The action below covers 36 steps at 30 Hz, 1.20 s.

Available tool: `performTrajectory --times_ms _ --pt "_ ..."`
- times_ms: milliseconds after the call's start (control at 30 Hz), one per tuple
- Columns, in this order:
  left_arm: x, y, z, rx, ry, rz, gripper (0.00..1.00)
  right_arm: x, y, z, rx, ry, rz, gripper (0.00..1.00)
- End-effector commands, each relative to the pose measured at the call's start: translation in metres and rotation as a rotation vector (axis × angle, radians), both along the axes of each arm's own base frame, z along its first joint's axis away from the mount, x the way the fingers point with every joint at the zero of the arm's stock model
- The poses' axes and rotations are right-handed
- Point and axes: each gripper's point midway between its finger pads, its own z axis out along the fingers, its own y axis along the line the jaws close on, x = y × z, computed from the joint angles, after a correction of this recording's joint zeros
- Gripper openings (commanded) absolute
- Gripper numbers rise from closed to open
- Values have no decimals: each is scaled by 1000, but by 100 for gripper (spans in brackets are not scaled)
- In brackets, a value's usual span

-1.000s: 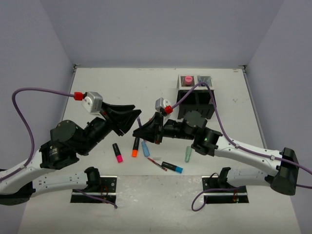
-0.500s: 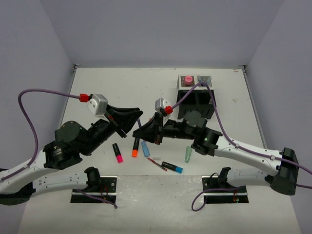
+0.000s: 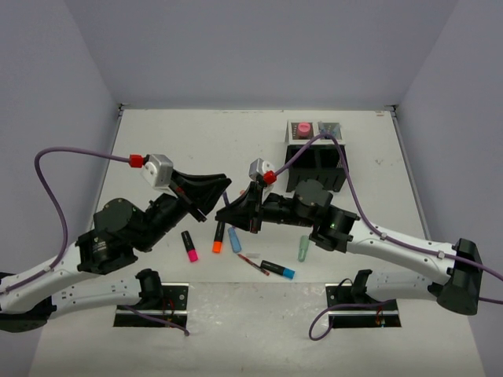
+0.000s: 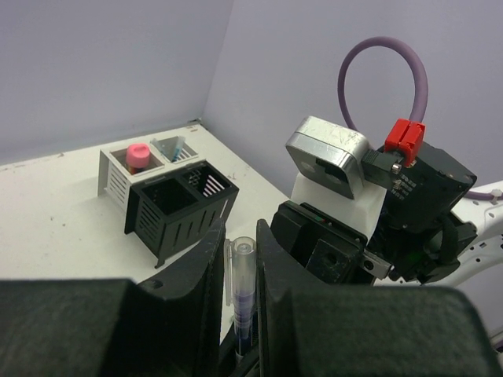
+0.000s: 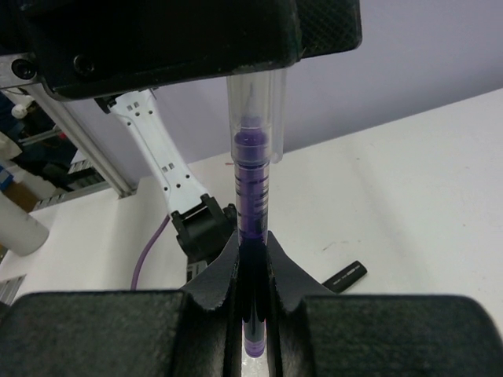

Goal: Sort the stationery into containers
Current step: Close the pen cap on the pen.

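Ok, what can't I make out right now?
Top view: the pen is almost hidden where left gripper and right gripper meet.
Right wrist: its cap end is covered by the left gripper.
Left wrist: its lower end sits behind the fingers.
Organizer: dark compartments' floors hidden by walls; bluish item too small to name.

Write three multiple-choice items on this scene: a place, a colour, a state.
1. Where is the pink glue stick? A on the table; B in a pale compartment of the organizer; C in a gripper.
2. What colour is the pen held in the air? A red; B green; C purple.
3. How is the right gripper? A shut on the pen; B wide open; C out of view.
Key: 1 B: it stands in a pale cell. 2 C: purple barrel in the right wrist view. 3 A: it clamps the barrel.
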Motion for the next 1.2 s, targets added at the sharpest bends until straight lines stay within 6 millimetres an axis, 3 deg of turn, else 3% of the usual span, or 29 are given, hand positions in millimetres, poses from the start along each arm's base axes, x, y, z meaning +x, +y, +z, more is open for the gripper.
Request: performTrajectory --times_ms 0,133,267,367,433,500,533,633,700,767,867,1000,1167 --pt "-12 -24 -58 105 104 -100 0 31 -30 126 334 -92 -235 0" --pt "-12 -27 -80 89 135 -104 0 36 -34 169 428 -121 -264 0" --pt "-18 -32 -94 99 145 -145 0 35 -32 200 450 -181 -258 0" --pt "-22 -33 -104 117 154 -167 0 34 -32 217 443 -208 -255 0" --pt "-26 -30 -107 113 154 -179 0 33 -32 216 437 -203 -251 0" --pt "-24 -22 -104 98 148 -156 0 27 -24 195 395 -195 -200 0" --pt "-20 -13 -99 85 144 -114 0 17 -15 168 349 -197 -126 0" --pt "-14 12 -61 32 112 -40 0 -23 0 103 230 -228 139 0" --pt "-16 24 -46 46 88 -27 1 -43 1 77 179 -218 260 0" --pt "-19 32 -26 28 56 -34 15 -58 -3 56 149 -200 349 0" --pt "-28 38 1 -8 -1 -72 56 -62 -7 48 131 -182 363 0" --pt "-34 34 16 -18 -44 -109 91 -67 -8 43 99 -174 401 0" --pt "-51 19 31 -48 -104 -228 90 -92 -17 39 83 -153 559 0"
